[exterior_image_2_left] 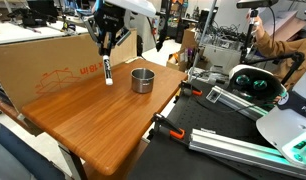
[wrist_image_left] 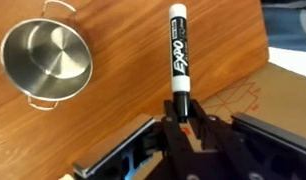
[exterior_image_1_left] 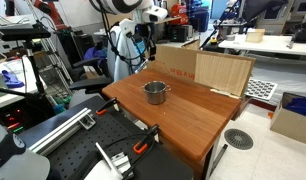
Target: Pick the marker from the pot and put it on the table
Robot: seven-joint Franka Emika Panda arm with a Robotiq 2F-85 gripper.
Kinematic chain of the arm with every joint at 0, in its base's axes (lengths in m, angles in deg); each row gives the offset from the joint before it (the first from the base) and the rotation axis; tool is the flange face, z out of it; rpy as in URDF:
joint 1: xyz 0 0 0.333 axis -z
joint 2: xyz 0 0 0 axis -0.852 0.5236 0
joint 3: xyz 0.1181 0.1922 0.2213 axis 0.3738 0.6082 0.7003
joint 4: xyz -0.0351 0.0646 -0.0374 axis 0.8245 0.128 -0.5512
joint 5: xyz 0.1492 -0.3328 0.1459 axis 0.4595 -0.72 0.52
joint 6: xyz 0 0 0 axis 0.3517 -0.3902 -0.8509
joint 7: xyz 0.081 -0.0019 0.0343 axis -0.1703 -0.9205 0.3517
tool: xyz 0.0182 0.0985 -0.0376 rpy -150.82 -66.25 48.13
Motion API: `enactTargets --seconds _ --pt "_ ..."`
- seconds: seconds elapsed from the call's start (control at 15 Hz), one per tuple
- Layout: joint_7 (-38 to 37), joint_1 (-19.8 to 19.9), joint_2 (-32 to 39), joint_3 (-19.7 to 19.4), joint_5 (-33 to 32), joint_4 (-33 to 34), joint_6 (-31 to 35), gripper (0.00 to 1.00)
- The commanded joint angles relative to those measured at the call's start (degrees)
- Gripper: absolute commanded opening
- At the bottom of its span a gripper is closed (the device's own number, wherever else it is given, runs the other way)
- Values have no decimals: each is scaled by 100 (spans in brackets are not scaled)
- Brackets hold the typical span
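Observation:
My gripper (wrist_image_left: 180, 118) is shut on one dark end of the marker (wrist_image_left: 177, 50), a slim white-barrelled pen with white lettering on a black label. In an exterior view the marker (exterior_image_2_left: 108, 72) hangs nearly upright from the gripper (exterior_image_2_left: 106, 52), its lower tip just above the reddish-brown table (exterior_image_2_left: 103, 120), beside the cardboard panel. The silver pot (wrist_image_left: 46, 60) stands empty on the table (wrist_image_left: 123, 90), apart from the marker. The pot shows in both exterior views (exterior_image_1_left: 156, 92) (exterior_image_2_left: 142, 80), with the gripper (exterior_image_1_left: 143, 42) above and behind it.
A light cardboard panel (exterior_image_1_left: 218, 70) and a cardboard box (exterior_image_2_left: 43, 60) stand along the table's far edge. Orange-handled clamps (exterior_image_2_left: 171, 130) sit beside the near edge. White tables, rails and equipment (exterior_image_1_left: 53, 130) surround the table.

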Motion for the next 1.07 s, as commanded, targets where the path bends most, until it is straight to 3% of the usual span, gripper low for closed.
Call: enactTargets --seconds 0.0,0.6,1.0 --pt "203 -2 492 120 273 330 -160 5" --pt "142 -295 1971 244 390 1097 -251 5" --pt "30 -432 2217 77 273 1356 -424 6"
